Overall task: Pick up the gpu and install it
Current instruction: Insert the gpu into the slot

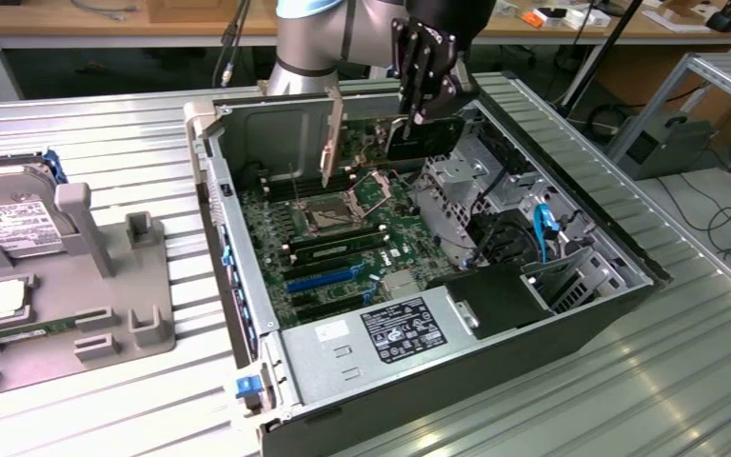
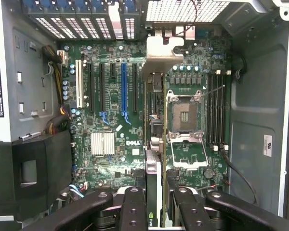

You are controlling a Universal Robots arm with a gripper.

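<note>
The robot arm's gripper (image 1: 424, 112) hangs over an open computer case (image 1: 340, 371) lying on the ribbed metal desk (image 1: 670, 362), its jaws clamped on the gpu (image 1: 419, 141), which is carried on edge, clear of the motherboard (image 1: 340, 238) below. From the wrist view the gpu (image 2: 152, 173) runs edge-on between the gripper (image 2: 154, 211) fingers (image 2: 134, 207), lying roughly parallel to the expansion slots, just beside the black slot (image 2: 135, 86) next to the blue slot (image 2: 124, 86) and short of the processor socket (image 2: 183, 115). The pick-up looks done and the install is in hand. Seating the card likely calls for squaring its lower edge over one slot, though which slot it sits above is hard to tell, then a straight, even press down.
</note>
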